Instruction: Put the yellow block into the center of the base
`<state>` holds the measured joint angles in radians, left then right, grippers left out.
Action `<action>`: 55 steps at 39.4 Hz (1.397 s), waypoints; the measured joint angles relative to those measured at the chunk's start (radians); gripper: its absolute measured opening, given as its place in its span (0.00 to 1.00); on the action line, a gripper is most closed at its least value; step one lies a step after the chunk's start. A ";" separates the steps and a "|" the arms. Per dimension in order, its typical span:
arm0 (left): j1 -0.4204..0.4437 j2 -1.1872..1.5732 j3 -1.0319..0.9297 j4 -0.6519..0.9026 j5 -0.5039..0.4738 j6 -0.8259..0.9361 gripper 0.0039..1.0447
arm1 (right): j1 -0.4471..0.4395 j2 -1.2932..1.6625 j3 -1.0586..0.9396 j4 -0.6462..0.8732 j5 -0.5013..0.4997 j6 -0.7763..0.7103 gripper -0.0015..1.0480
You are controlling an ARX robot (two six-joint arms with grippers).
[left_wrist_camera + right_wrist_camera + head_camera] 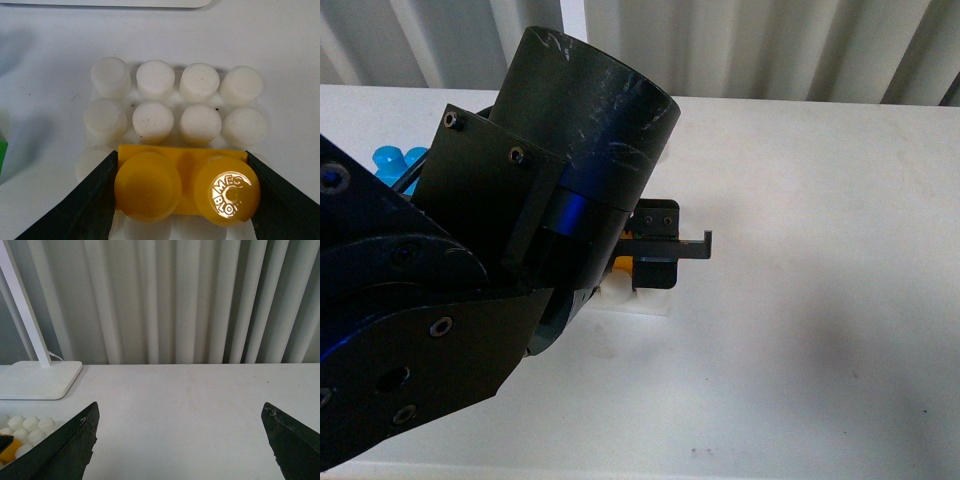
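The yellow block (185, 186), two studs up, sits between the black fingers (92, 200) of my left gripper (186, 192), which is shut on its two short ends. Under it lies the white studded base (155, 80); two rows of studs show past the block, and more peek out around it. I cannot tell whether the block is pressed onto the studs. In the front view my left gripper (655, 262) hangs over the base (645, 302) with a sliver of the yellow block (620, 264) showing. My right gripper (180, 442) is open over bare table, off to the side of the base (27, 424).
A blue brick (395, 160) lies at the far left of the table, half hidden by my left arm (470, 300). A green piece (2, 155) shows beside the base. The white lamp foot (40, 380) with its pole stands behind the base. A curtain hangs along the back.
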<state>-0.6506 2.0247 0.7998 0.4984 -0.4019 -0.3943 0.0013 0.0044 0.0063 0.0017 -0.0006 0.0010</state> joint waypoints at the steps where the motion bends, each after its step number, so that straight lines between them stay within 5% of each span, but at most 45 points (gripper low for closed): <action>1: 0.000 0.002 0.001 0.000 0.000 0.000 0.62 | 0.000 0.000 0.000 0.000 0.000 0.000 0.91; 55: 0.046 0.054 0.168 -0.258 0.107 0.085 0.62 | 0.000 0.000 0.000 0.000 0.000 0.000 0.91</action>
<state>-0.6044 2.0785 0.9676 0.2405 -0.2947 -0.3092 0.0013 0.0044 0.0063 0.0017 -0.0006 0.0010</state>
